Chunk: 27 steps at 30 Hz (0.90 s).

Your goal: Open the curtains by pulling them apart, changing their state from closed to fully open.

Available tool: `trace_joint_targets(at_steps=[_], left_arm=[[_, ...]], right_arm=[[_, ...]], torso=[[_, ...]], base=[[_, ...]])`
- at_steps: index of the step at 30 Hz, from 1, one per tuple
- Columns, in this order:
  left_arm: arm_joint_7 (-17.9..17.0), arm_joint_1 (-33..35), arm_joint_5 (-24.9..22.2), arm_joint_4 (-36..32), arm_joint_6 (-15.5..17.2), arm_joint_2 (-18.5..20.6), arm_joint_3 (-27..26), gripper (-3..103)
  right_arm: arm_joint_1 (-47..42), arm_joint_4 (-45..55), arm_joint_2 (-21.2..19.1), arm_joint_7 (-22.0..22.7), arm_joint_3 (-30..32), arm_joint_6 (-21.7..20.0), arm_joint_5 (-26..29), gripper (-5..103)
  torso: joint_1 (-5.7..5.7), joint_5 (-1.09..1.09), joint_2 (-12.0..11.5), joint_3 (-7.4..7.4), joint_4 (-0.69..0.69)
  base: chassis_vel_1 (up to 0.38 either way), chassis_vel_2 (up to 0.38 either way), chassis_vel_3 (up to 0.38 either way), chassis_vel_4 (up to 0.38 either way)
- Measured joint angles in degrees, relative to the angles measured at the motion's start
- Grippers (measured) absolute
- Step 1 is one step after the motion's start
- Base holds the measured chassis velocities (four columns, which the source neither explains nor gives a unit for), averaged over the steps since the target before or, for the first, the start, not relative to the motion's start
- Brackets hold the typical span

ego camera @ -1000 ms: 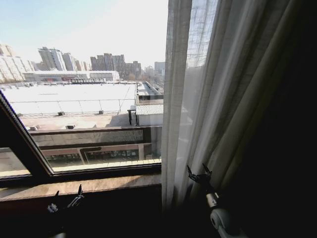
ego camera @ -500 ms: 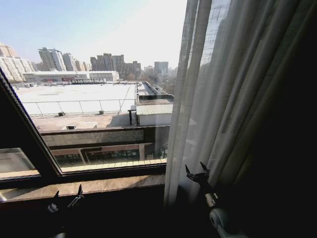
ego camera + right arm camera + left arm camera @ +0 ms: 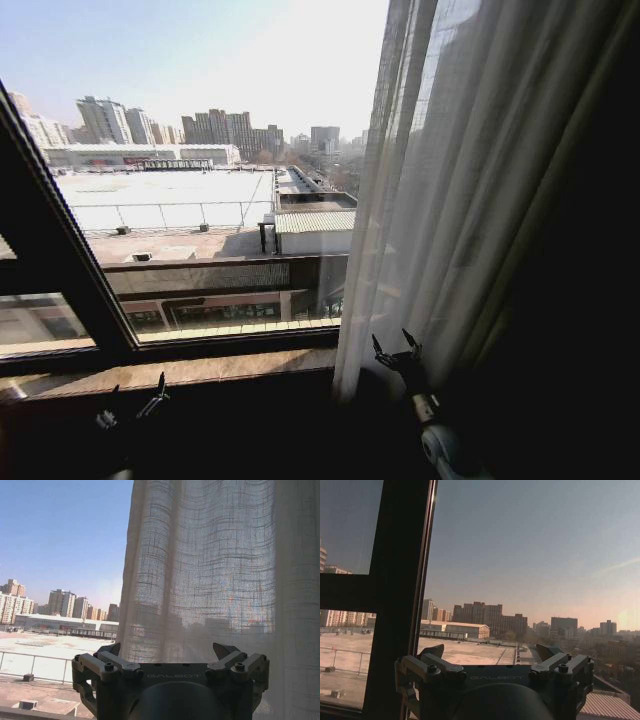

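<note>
Sheer cream pleated curtain fabric [image 3: 470, 190] hangs bunched along the right side of the window, floor-length, its inner edge falling to the brown stone sill [image 3: 200, 372]; the glass to the left stands uncovered, showing rooftops and distant towers. Right gripper [image 3: 397, 349] sits raised at the curtain's lower edge, jaws spread, close against the folds, holding nothing; from its wrist the weave hangs just ahead [image 3: 210, 580]. Left gripper [image 3: 133, 405] sits raised above the sill, jaws open, facing the black window frame bar [image 3: 397, 590].
</note>
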Motion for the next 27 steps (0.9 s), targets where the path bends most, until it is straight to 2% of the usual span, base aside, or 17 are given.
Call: trace_joint_targets(at_steps=[6,17,23,27], left_arm=[[0.03,0.00,0.00,-0.01,0.00,-0.01,0.04,100],[0.04,0.00,0.00,0.00,0.00,-0.01,0.04,100],[0.04,-0.01,0.00,-0.01,0.00,-0.01,0.04,100],[0.03,-0.02,-0.01,0.00,0.00,0.00,0.02,100]], right_arm=[[0.51,-0.61,0.78,-3.11,-0.16,0.10,-0.43,100],[1.19,-0.93,1.80,-3.87,-1.32,-0.38,-0.81,100],[2.82,-1.43,1.93,-0.88,-2.15,-0.53,-0.93,100],[5.14,-2.63,1.79,3.51,-2.58,-2.30,-4.15,100]], torso=[[0.02,0.07,-0.02,0.02,0.00],[0.00,0.04,0.00,0.00,0.00],[0.04,0.03,-0.02,0.02,0.00],[0.12,0.01,-0.05,0.04,0.01]], base=[[-0.005,0.000,0.011,0.000],[-0.007,0.099,0.005,-0.089],[0.003,0.305,-0.010,-0.269],[0.007,0.169,0.000,-0.189]])
